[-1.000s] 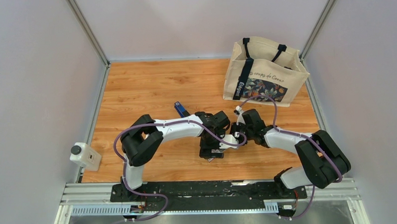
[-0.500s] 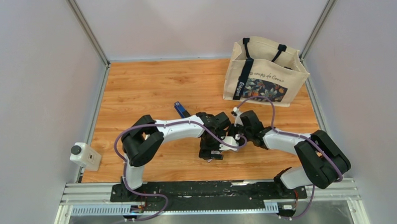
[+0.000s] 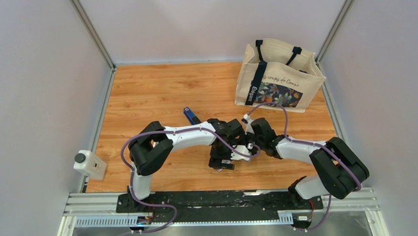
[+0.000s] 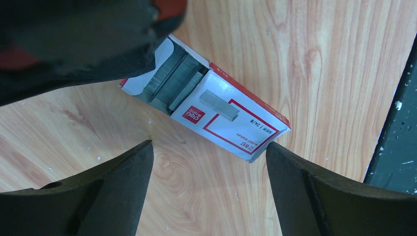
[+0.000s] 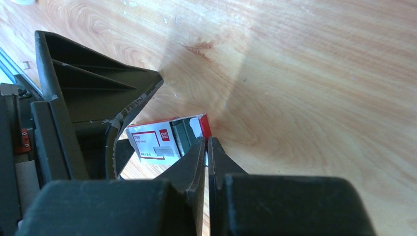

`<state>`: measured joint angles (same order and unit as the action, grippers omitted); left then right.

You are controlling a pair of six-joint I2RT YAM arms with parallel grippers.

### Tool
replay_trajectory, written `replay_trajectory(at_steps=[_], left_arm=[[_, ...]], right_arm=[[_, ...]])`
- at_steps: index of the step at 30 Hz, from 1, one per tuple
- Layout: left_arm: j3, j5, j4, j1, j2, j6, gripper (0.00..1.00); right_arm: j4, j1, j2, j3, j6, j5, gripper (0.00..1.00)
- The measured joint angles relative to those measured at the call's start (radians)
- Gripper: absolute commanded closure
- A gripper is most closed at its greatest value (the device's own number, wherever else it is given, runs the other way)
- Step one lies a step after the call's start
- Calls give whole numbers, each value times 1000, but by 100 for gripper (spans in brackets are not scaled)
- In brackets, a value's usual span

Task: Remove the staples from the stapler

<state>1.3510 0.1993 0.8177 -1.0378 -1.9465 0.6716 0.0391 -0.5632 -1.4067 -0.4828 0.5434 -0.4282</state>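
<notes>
Left hand (image 4: 209, 147) gaped wide, straddling staple box (image 4: 221, 120); right hand (image 5: 207, 145) pinched shut at box mouth. Dark-blue stapler (image 3: 190, 114) lay beyond box.

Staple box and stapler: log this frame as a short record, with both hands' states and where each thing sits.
staple box: flat on the table, one end open, staples showing inside
left hand: open, straddling the box
right hand: shut, tips by the box's open end
stapler: on the table beyond the left arm, in neither hand
tote bag: upright at the far right of the table
</notes>
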Motion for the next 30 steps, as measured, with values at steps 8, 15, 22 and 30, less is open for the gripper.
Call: replay_trajectory(at_steps=[8, 15, 22, 30], left_arm=[[0, -1, 20, -3, 0, 24, 8], [0, -13, 18, -5, 0, 25, 8], [-3, 1, 12, 5, 2, 26, 8], [-21, 0, -20, 6, 11, 27, 8]], right_arm=[[18, -24, 0, 12, 28, 8, 88], [28, -27, 1, 23, 45, 7, 85], [50, -27, 2, 26, 63, 8, 85], [108, -29, 2, 48, 103, 0, 84]])
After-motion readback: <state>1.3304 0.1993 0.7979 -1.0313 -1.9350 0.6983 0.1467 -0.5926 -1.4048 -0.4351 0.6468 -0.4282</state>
